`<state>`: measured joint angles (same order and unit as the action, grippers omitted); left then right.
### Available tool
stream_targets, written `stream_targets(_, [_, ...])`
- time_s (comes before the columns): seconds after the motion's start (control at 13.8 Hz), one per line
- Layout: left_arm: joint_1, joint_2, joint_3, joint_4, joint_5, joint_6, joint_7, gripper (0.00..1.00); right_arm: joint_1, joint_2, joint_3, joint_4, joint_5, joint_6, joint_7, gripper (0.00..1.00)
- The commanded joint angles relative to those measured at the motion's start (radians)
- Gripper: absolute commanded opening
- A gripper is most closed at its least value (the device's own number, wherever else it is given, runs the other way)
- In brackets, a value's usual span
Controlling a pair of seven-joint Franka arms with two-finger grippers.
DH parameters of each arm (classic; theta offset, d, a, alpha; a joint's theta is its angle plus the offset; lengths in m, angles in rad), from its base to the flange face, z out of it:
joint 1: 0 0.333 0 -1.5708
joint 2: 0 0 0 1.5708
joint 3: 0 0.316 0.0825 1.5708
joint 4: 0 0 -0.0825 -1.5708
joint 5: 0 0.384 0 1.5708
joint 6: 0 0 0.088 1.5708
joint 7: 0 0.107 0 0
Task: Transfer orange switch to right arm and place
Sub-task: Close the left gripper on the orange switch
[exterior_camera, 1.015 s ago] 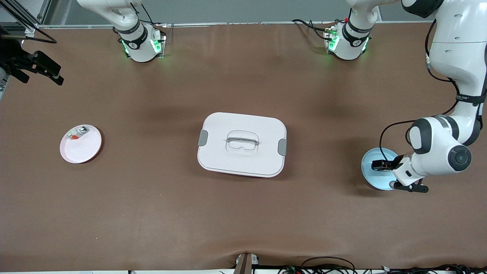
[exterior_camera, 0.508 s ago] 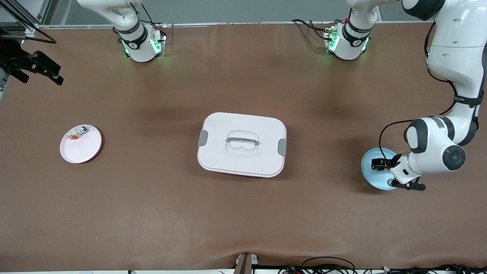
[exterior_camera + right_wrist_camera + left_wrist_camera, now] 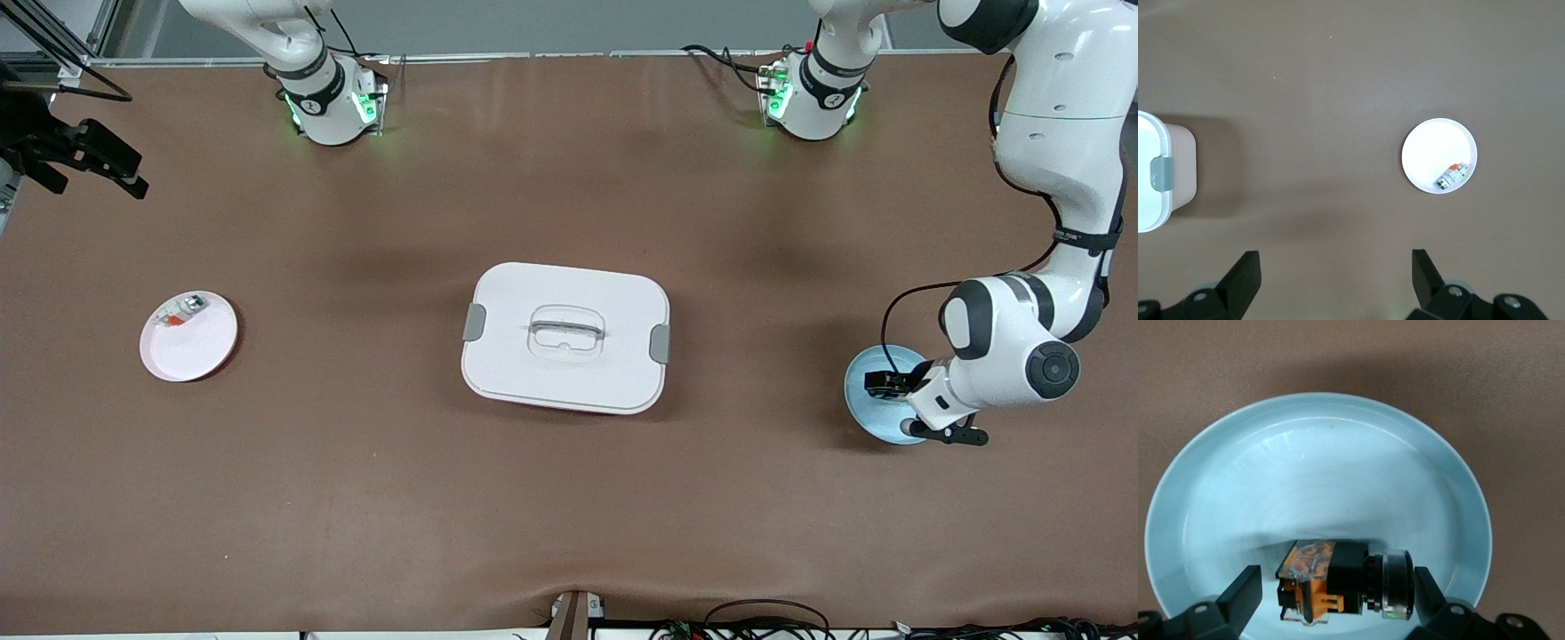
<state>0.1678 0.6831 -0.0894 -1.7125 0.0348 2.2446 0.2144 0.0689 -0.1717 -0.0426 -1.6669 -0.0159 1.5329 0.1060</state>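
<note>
Left gripper (image 3: 1335, 597) low over the blue plate (image 3: 1218, 480) at the left arm's end, fingers wide, straddling the orange switch (image 3: 1345, 580) without touching; the switch lies on its side in the plate. Right gripper (image 3: 1335, 277) waits high over bare table, fingers wide, holding nothing.

No legible text, label, brand, number or sign anywhere. Only faint, unreadable white lettering on the black band of the left arm (image 3: 1078, 236), at about 3 o'clock in the front view, and small round emblems on the black collars of both arm bases, at roughly 11 and 1 o'clock, too small to make out.
</note>
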Motion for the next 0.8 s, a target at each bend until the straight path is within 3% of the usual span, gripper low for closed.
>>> stream_targets(0.0, [0.006,0.001,-0.006,-0.001,0.01,0.019,0.014,1.0,0.003,0.006,0.003,0.013,-0.004,-0.008,0.006,1.0])
stream_targets(0.07, [0.006,0.001,-0.006,-0.001,0.008,0.021,0.013,1.0,0.003,0.006,0.003,0.013,-0.004,-0.008,0.006,1.0])
stream_targets(0.15, [0.006,0.001,-0.006,-0.001,0.005,0.023,0.01,0.9,0.003,0.006,0.003,0.012,-0.004,-0.01,0.006,1.0])
stream_targets(0.36, [0.004,0.001,-0.006,0.001,0.005,0.023,0.008,0.43,0.002,0.006,0.003,0.012,-0.004,-0.01,0.006,1.0])
stream_targets(0.51, [0.004,0.0,-0.006,0.004,0.004,0.023,0.0,0.2,-0.003,0.006,0.001,0.012,-0.004,-0.01,0.004,1.0])
stream_targets(0.73, [0.004,-0.005,-0.006,0.005,-0.003,0.023,-0.001,0.15,-0.004,0.006,0.001,0.01,-0.004,-0.01,0.004,1.0])
